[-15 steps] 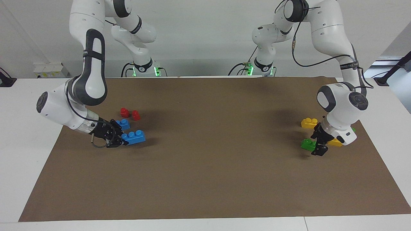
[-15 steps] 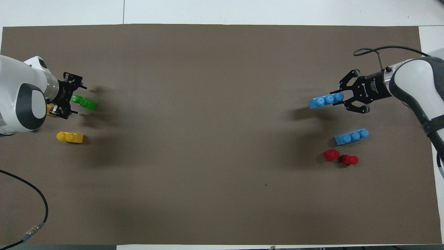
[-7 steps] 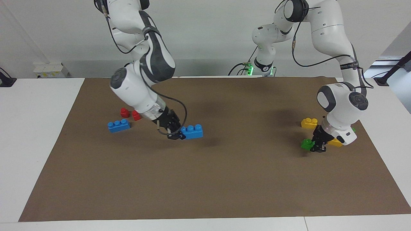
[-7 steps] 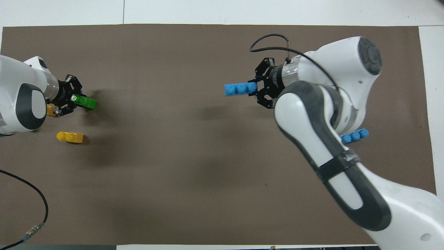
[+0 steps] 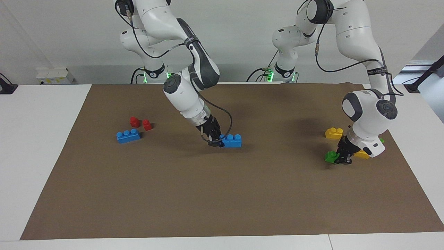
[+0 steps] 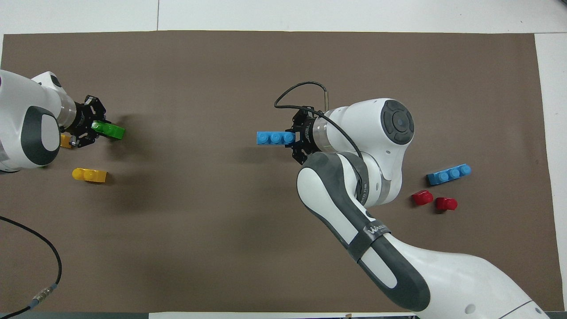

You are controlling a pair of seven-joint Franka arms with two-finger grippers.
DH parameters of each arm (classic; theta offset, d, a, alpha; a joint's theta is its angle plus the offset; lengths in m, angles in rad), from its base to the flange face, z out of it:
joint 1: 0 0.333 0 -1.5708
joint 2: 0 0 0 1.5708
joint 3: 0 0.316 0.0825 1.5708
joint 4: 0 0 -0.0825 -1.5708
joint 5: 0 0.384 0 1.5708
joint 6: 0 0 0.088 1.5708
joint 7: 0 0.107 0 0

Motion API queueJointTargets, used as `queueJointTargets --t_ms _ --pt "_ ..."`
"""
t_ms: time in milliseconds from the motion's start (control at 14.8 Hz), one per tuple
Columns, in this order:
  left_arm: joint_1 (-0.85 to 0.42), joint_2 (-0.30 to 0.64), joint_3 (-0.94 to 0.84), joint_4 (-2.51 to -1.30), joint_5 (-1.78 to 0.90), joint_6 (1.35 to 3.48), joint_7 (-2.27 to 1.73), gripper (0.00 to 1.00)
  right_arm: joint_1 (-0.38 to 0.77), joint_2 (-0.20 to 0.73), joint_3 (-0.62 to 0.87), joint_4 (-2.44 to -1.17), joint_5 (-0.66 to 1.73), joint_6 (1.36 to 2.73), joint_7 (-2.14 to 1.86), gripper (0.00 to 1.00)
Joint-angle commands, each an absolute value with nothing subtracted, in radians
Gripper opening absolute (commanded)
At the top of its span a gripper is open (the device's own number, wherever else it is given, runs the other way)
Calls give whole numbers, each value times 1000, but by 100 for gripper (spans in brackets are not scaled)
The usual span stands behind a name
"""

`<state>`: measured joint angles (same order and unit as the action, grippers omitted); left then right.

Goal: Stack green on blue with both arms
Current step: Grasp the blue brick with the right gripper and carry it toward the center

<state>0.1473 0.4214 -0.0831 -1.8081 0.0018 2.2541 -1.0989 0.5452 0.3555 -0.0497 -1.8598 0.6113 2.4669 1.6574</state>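
Brown bench: I have my right gripper clamping the blue brick mid-bench, long axis along the bench; my left gripper, well apart toward its own end, clamps the green brick.

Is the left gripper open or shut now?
Shut: the left gripper has its fingertips closed on one end of the green brick, beside a yellow brick.
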Motion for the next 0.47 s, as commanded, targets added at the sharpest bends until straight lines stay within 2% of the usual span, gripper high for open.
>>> queueJointTargets --t_ms 0,404 --pt "106 361 -81 -1801 11 2169 -1130 0 572 376 -52 -1899 649 2533 1637 0" --pt "-35 243 -84 -1818 9 2023 -1423 0 603 431 -52 -1902 808 2579 1482 0"
